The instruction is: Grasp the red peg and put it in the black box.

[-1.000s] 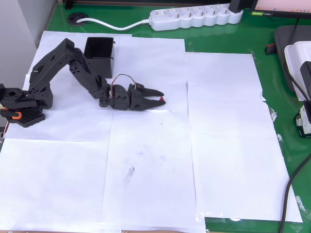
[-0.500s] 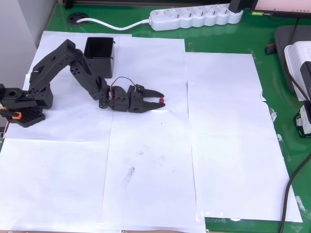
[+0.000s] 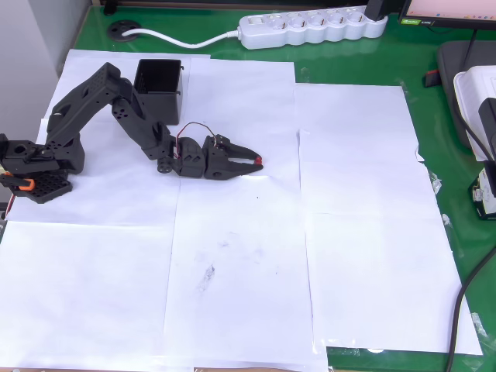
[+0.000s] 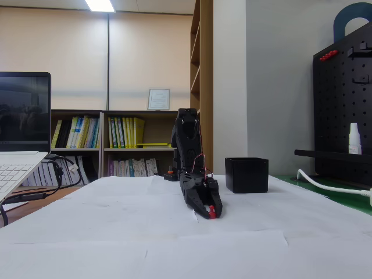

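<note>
In the overhead view the gripper (image 3: pixel 258 162) is closed on the peg (image 3: pixel 260 161) low over the paper (image 3: pixel 364 232), well right of the box (image 3: pixel 159 87), and in the fixed view the peg (image 4: pixel 212 214) sits at the fingertips, so carrying and dropping remain.

no legible text, labels (book spines blurred)

I see matt black plastic on gripper (image 3: pixel 256 161) & arm (image 3: pixel 116 105); black box (image 3: pixel 159 85) plastic w/ glossy sides; table (image 3: pixel 353 58) glossy green under smooth white paper sheets (image 3: pixel 356 232).
</note>
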`<action>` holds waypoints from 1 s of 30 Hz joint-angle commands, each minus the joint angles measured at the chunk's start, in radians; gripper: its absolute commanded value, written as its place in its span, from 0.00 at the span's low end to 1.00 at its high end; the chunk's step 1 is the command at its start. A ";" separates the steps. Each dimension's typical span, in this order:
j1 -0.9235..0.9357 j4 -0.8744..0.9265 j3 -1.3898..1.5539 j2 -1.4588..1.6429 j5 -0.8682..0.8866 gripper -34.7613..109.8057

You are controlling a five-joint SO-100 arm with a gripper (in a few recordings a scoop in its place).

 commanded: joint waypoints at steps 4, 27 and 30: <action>0.002 -0.020 -0.017 -0.018 -0.021 0.24; -0.077 0.779 0.078 -0.719 0.077 0.24; -0.098 1.032 0.164 -0.825 0.107 0.24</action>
